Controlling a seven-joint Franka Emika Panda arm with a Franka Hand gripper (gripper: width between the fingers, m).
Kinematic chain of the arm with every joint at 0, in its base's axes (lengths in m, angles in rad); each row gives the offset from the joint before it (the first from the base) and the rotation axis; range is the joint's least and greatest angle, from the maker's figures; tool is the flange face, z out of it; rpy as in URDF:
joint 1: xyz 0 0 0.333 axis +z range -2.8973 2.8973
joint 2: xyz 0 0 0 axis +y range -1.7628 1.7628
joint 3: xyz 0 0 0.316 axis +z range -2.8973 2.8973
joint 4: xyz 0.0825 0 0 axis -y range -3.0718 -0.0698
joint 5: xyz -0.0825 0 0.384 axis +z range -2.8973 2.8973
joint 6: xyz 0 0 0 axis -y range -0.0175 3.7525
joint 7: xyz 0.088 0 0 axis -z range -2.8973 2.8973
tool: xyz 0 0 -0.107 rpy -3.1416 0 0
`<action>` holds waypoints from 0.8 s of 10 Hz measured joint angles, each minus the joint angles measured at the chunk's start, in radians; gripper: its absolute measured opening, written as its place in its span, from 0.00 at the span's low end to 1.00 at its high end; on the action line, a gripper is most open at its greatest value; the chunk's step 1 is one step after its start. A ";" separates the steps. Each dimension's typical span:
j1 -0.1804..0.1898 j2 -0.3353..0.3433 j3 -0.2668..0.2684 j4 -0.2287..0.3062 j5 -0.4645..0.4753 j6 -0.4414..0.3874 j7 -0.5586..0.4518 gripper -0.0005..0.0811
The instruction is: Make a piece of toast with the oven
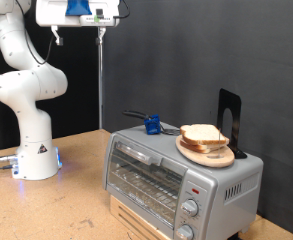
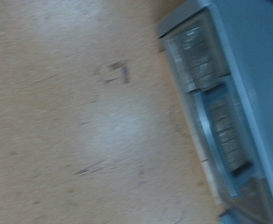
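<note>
The silver-grey oven (image 1: 176, 180) stands on the wooden table at the exterior view's bottom right. Its glass door is closed, and its knobs (image 1: 191, 208) are at its right end. It also shows blurred in the wrist view (image 2: 220, 103). A pile of bread slices (image 1: 204, 136) lies on a round wooden plate (image 1: 208, 156) on top of the oven. I cannot pick out a single separate piece of toast. My gripper's hand (image 1: 78, 12) is high up at the exterior view's top, far above the table and left of the oven. Its fingers do not show in the wrist view.
The arm's white base (image 1: 34, 160) stands on the table (image 1: 56, 210) at the exterior view's left. A small blue object (image 1: 152, 125) and a black upright stand (image 1: 231, 120) sit on the oven top. A thin pole (image 1: 101, 80) rises behind the oven. A dark mark (image 2: 116, 73) is on the table.
</note>
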 joint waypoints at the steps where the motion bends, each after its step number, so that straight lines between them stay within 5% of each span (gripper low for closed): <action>1: 0.016 -0.006 -0.031 -0.001 0.071 0.006 -0.046 1.00; 4: 0.073 0.076 -0.099 0.000 0.135 -0.001 -0.240 1.00; 7: 0.044 0.179 -0.065 -0.022 0.041 0.136 -0.181 1.00; 8: 0.046 0.178 -0.067 -0.021 0.052 0.123 -0.196 1.00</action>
